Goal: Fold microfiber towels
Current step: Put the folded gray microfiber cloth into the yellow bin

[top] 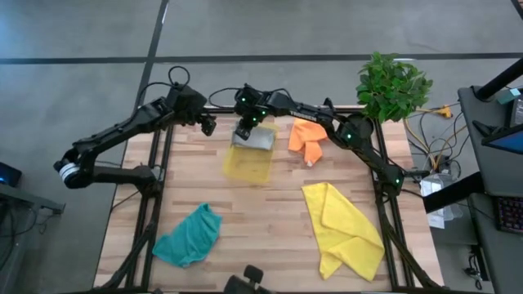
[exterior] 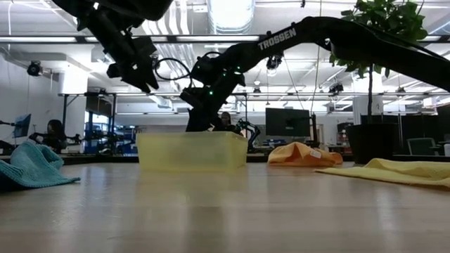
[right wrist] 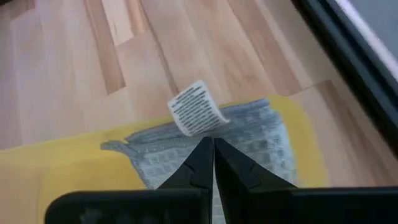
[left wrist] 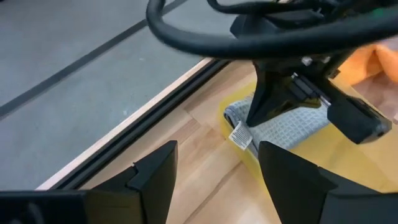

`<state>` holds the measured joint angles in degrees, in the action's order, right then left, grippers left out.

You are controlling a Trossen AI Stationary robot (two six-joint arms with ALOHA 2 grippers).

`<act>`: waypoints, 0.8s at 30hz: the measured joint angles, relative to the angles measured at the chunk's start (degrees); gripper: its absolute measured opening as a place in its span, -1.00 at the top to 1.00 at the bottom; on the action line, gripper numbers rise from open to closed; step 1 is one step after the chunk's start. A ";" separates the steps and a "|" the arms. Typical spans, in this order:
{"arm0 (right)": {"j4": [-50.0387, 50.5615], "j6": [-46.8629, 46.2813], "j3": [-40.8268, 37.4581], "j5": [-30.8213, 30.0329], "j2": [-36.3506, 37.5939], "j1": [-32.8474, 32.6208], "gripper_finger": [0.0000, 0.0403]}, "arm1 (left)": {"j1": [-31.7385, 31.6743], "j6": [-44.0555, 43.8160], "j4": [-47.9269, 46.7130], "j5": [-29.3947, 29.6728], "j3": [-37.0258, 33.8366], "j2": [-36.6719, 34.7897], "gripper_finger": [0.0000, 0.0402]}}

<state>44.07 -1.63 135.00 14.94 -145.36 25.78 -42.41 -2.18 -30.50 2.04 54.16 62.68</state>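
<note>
We see the wooden table (top: 270, 220) spread with cloths: the largest, the bright yellow towel (top: 345, 229), lies rumpled toward the near right side, the teal towel (top: 190, 235) sits crumpled near the near left corner, and the orange towel (top: 308, 137) is bunched at the far side, just right of the translucent yellow tray (top: 248, 163). The light grey towel (top: 255, 140) lies folded at the far end of that tray, its white care label (right wrist: 196, 107) curling up from the edge. Our right gripper (right wrist: 213, 144) reaches over from the right and comes down directly onto the grey towel; its fingers are pressed together, tips meeting on the fabric just beside the label, though we cannot tell whether any cloth is pinched between them. Our left gripper (top: 207, 124) hovers above the table's far edge, just left of the tray and apart from the grey towel, with its fingers (left wrist: 152, 180) about half open and nothing between them. A potted plant (top: 392, 85) stands at the far right corner.
</note>
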 joint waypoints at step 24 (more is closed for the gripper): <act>24.12 -3.29 -3.53 -21.11 34.85 -7.86 0.96 | 1.11 27.76 2.76 -13.11 16.02 34.54 0.96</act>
<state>68.19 -4.92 131.47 -6.17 -110.51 17.92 -41.30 25.58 -27.74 -11.07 70.18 97.22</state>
